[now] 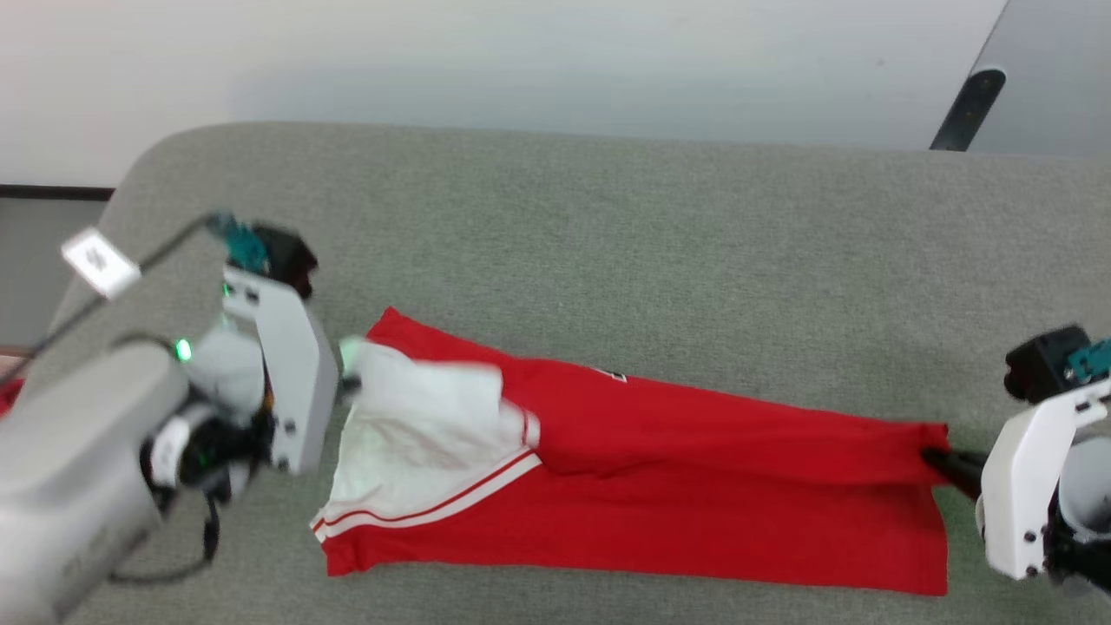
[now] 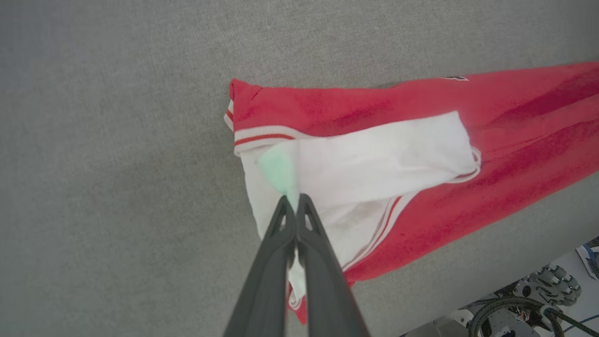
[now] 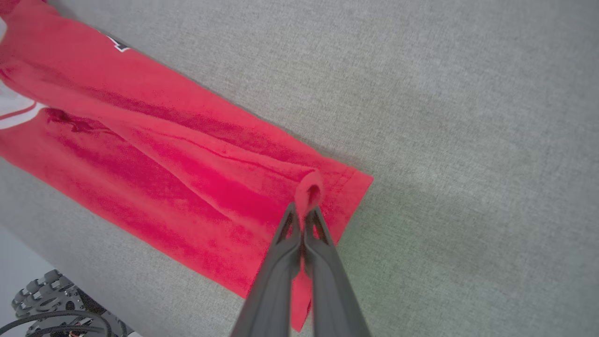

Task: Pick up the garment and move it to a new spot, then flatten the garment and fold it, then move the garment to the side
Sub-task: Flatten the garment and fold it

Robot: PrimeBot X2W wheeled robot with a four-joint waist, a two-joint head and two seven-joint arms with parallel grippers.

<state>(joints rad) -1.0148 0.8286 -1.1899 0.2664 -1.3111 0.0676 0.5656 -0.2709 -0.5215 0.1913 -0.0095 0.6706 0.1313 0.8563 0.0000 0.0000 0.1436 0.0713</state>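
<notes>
Garment (image 1: 677, 486) (image 2: 491, 140) (image 3: 164, 154) lies on the grey cloth-covered counter (image 1: 608, 243) (image 2: 117, 140) (image 3: 468, 117), folded lengthwise into a long red strip running L to R across the head view, nearer the front edge than the back. Sleeve end sits at the robot's L, hem end at its R. A white sleeve (image 1: 417, 434) (image 2: 374, 154) is turned over onto the red body; red-white striped trim (image 1: 434, 508) (image 2: 262, 137) shows along its edge. A corner of the chest lettering (image 1: 612, 374) (image 2: 454, 77) (image 3: 117, 44) peeks out at the strip's far edge (too little to read).

L tool (image 1: 347, 365) (image 2: 294, 202): fingers pressed together, pinching a tip of the white sleeve cloth, which has a faint green tint just past the fingertips. R tool (image 1: 942, 460) (image 3: 305, 213): fingers pressed together too, pinching a small rolled fold of red cloth at the hem corner. The garment spans the gap betw. both tools, fairly taut along its far edge, w/ a long crease running toward the R tool.

Beyond the counter: pale wall (image 1: 434, 61) at the back, a dark slanted post (image 1: 968, 108) at upper R. Robot base parts and cables (image 2: 538, 299) (image 3: 47, 299) show past the counter's near edge in both wrist views.
</notes>
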